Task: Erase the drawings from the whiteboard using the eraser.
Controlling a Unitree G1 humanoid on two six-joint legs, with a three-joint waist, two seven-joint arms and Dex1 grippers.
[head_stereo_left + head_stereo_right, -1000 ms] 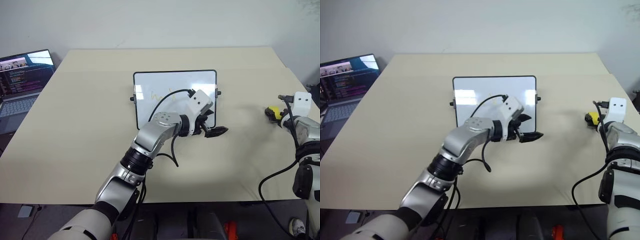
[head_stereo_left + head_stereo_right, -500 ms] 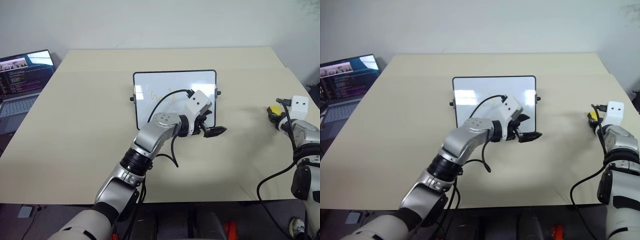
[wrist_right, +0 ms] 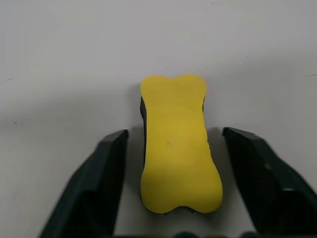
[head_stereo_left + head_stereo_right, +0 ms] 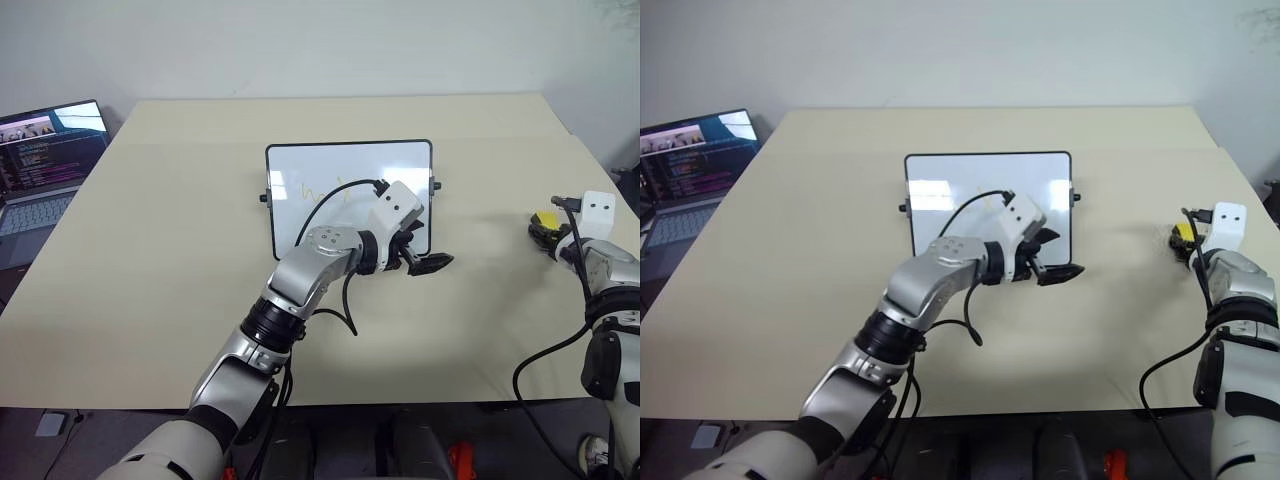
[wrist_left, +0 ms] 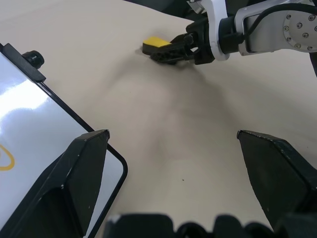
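The whiteboard (image 4: 350, 190) lies mid-table at twelve o'clock, its drawings (image 4: 318, 190) unwiped. The left gripper (image 4: 425, 262) hangs spread wide and empty over the board's near right corner; a careless sweep could knock the board askew. At three o'clock the right gripper (image 3: 171, 173) straddles the yellow eraser (image 3: 174, 144), fingers apart, not touching it. Closing off-centre could squirt the eraser away.
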